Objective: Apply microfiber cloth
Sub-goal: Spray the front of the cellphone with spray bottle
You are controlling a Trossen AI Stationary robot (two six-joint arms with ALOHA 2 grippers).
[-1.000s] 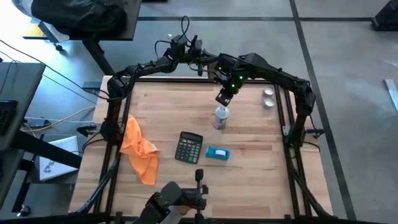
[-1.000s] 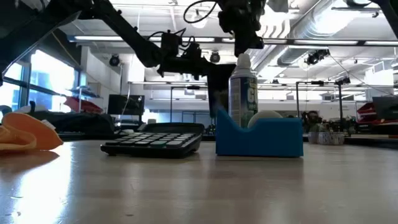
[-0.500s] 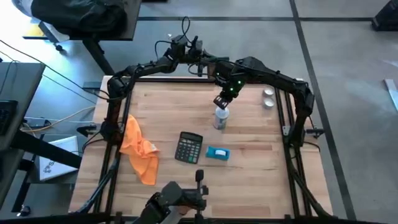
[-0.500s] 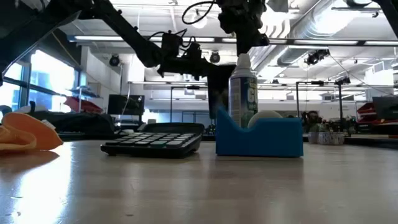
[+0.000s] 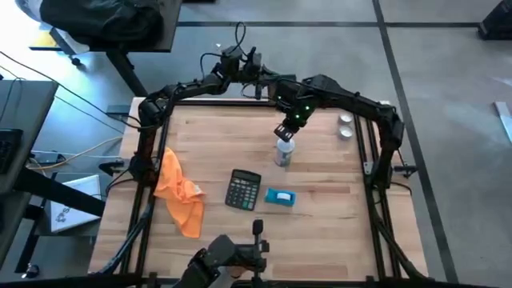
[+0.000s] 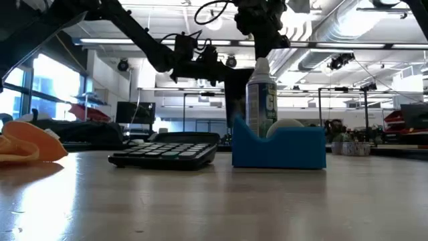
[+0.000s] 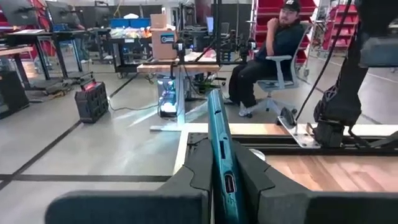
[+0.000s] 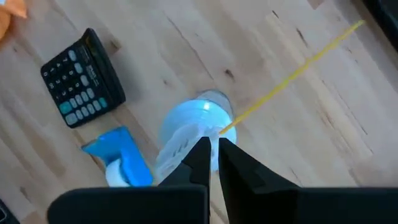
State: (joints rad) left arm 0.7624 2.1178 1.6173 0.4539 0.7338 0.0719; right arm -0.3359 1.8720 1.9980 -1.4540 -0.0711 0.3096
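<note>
The microfiber cloth is lying crumpled near the left edge of the table, well apart from both hands; in the low view it is showing as an orange heap at the far left. The right hand is hovering just above the cap of a spray bottle that is standing upright mid-table, and in its wrist view its fingers are sitting nearly together, clenched with only a thin gap and nothing between them, right over the bottle's top. The left hand is hanging beyond the far edge of the table, grasping a flat teal slab edge-on between its fingers. A black calculator is lying in front of the bottle, with a small blue-and-white tape dispenser just beside it. A seated person is showing in the room behind, in the left wrist view
</note>
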